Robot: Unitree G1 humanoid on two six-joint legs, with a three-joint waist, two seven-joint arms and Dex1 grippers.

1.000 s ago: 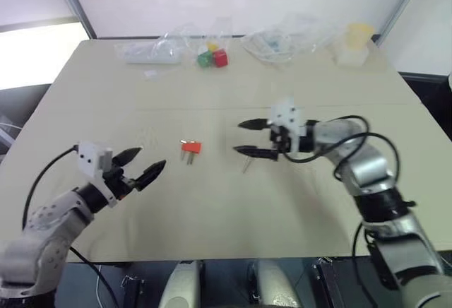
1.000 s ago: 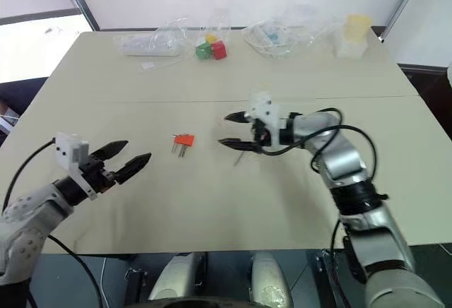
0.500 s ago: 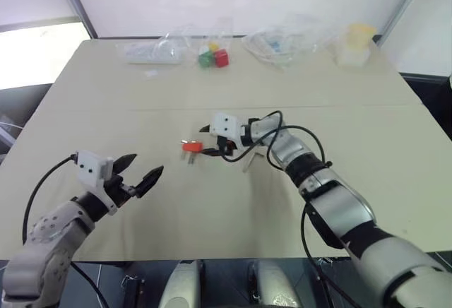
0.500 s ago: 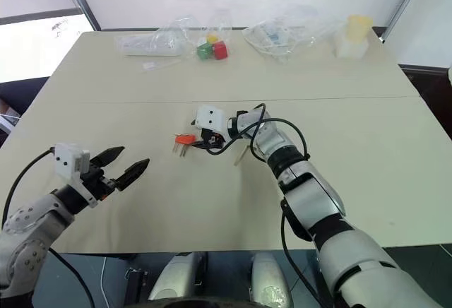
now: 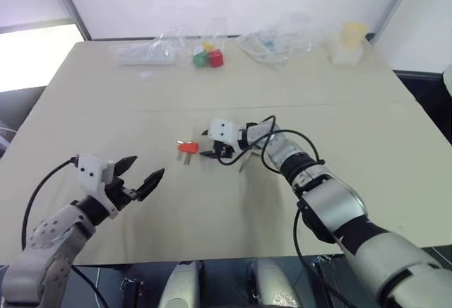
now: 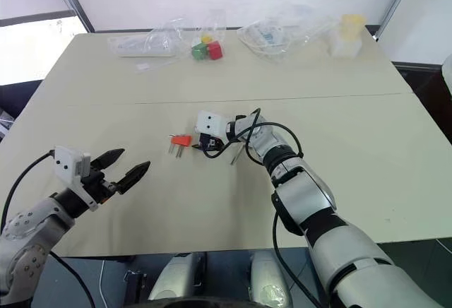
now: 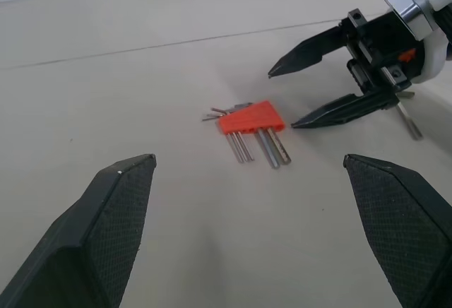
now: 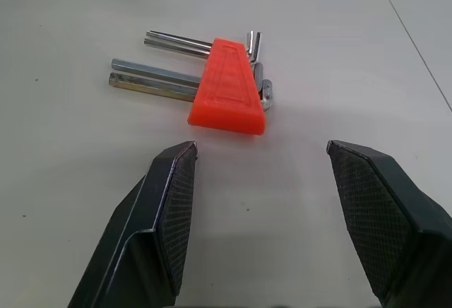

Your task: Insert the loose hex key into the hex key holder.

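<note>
— Since a second ago the right gripper [image 5: 210,145] has swung across the table toward the robot's left and come down low, so its tips now sit just beside the hex key holder [image 5: 188,147]. What do you make of the holder itself?

— Small orange-red wedge, lying flat near the middle of the table [image 5: 106,96], a little toward the left edge. Its grey keys stick out of one side toward the near edge, so the long axis runs roughly from far edge to near edge. In the right wrist view the holder [image 8: 229,86] shows at least four long keys side by side and some short bent ends on the opposite side.

— And the fingers of the right gripper?

— Spread apart, empty, one tip on either side of the holder's line, neither touching it. The left wrist view shows the same from the other side: right gripper [image 7: 281,97] with jaws parted, just beside the holder.

— Where is the loose hex key [image 5: 244,162]?

— On the table behind the right gripper, on the side away from the holder. It is thin, lying slantwise, and partly covered by the gripper and its black cable; I cannot make out the bend or which way the short leg points.

— Left gripper [image 5: 145,170]?

— Wide open, holding nothing, above the near left part of the table, well apart from the holder. Along the far edge lie clear plastic bags [image 5: 152,49], red and green cubes [image 5: 209,58] and a yellowish container [image 5: 349,42].
</note>
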